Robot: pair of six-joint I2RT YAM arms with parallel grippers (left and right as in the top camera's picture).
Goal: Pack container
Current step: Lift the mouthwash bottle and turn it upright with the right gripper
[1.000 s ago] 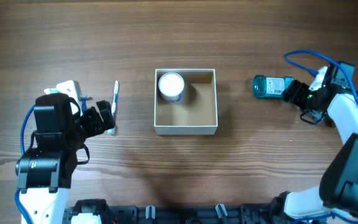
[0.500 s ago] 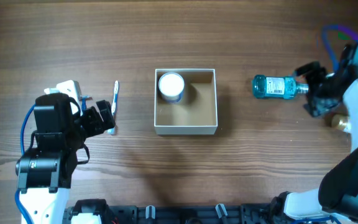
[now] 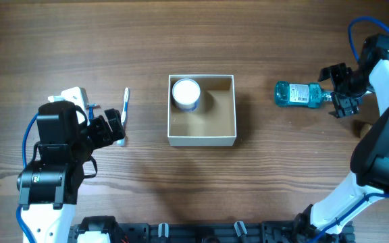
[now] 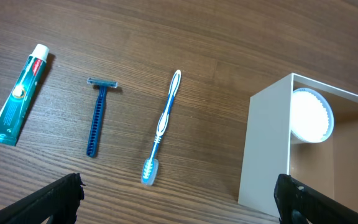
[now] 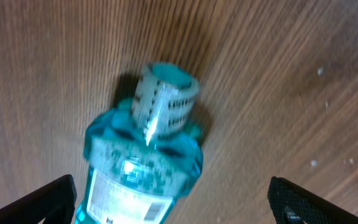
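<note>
The container (image 3: 202,137), a shallow square white box with a brown inside, sits mid-table and also shows in the left wrist view (image 4: 265,149). A round white jar (image 3: 186,93) stands in its far left corner. A teal mouthwash bottle (image 3: 296,93) lies to its right, cap pointing right. My right gripper (image 3: 335,91) is open at the cap end, and the bottle (image 5: 143,163) lies below and between its fingers (image 5: 176,208). My left gripper (image 3: 117,128) is open and empty; in its wrist view its jaws (image 4: 179,205) hover over a blue toothbrush (image 4: 165,124).
A blue razor (image 4: 97,116) and a teal toothpaste tube (image 4: 17,96) lie left of the toothbrush (image 3: 125,104). The jar (image 4: 311,114) shows over the container wall. The table's right edge is close behind the right arm.
The right arm pulled back to the right from the bottle and swung toward the far side; its gripper is again by the cap. The bottle and the left arm have not moved.
</note>
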